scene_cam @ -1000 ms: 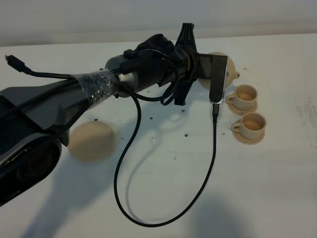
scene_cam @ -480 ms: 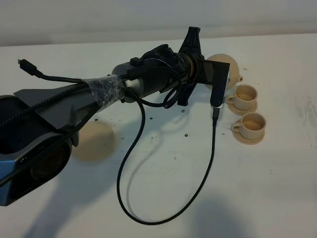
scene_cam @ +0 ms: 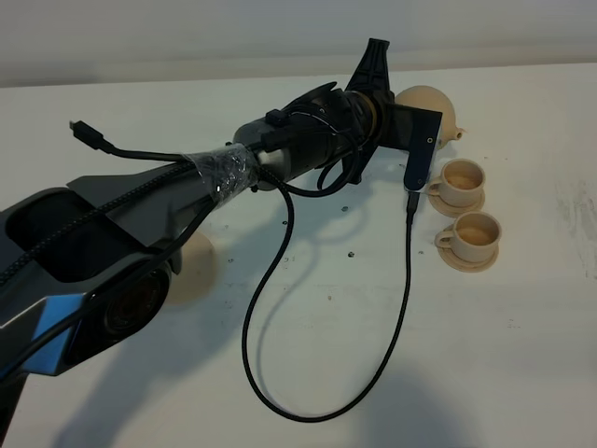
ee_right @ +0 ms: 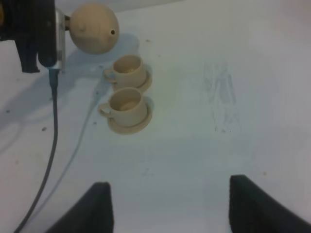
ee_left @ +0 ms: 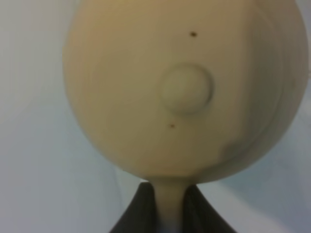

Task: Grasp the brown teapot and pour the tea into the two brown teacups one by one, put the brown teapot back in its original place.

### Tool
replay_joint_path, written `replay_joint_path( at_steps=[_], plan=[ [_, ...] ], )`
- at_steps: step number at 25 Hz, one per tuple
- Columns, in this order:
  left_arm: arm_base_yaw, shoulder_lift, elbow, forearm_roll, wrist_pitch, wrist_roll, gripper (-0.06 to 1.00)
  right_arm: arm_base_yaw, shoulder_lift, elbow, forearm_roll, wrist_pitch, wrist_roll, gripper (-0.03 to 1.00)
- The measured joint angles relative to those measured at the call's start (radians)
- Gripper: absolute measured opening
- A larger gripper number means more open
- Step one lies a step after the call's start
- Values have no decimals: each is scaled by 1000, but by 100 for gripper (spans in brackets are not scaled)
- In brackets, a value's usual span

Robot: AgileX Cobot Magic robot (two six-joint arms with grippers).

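Left gripper (ee_left: 170, 216) clamped on the teapot (ee_left: 184, 87) handle, shown only by its wrist view; from above the wrist camera (scene_cam: 420, 149) hides the grip | right gripper (ee_right: 170, 211) spread wide, holding nothing | first cup (scene_cam: 464, 179) just past the spout, second cup (scene_cam: 476, 233) beside it | big saucer (scene_cam: 191, 271) well behind the gripper, half under the arm | white speckled bench (scene_cam: 522, 355), black cable (scene_cam: 401, 299) looping across.

One brown teapot (scene_cam: 431, 105) showed at the upper right of the high view. Two teacups (scene_cam: 464, 177) stood at the right, one above the other, the lower teacup (scene_cam: 476, 233) nearer the frame's bottom. There were two small saucers (scene_cam: 466, 265), one under each cup. One large saucer (scene_cam: 201, 273) lay left of centre, half hidden. One black cable (scene_cam: 407, 280) looped across the middle.
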Motion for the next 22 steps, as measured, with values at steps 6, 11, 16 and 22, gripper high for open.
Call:
replay_joint_path(
  at_steps=[6,11,16,22],
  plan=[
    [-19,5,0,103,9,4,11,0,0,0,0,0,0,54],
    [-41,12,0,153,5,4,11,0,0,0,0,0,0,54],
    [-46,16,0,184,1,3,11,0,0,0,0,0,0,54],
    [-47,18,0,202,0,-1,11,0,0,0,0,0,0,54]
  ],
)
